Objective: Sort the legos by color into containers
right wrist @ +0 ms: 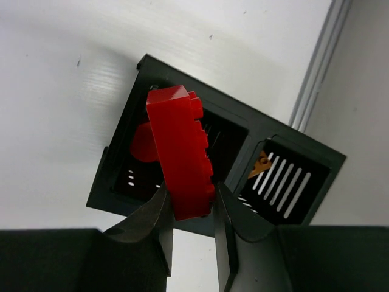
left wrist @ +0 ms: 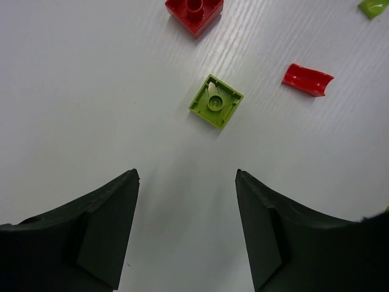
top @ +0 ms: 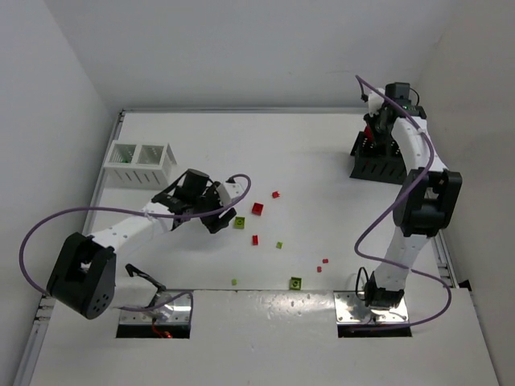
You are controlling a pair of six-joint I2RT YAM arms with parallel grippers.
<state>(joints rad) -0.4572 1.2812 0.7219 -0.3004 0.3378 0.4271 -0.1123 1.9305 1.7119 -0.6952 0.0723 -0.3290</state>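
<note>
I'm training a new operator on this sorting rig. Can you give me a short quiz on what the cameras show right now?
1. True or false: the left gripper is shut on the yellow-green brick.
2. What does the right gripper hold? A) a red brick B) a green brick C) nothing
3. How many compartments has the black bin beneath that gripper?
Key: 1 false, it stands open, short of the brick on the table; 2 A; 3 two.
</note>
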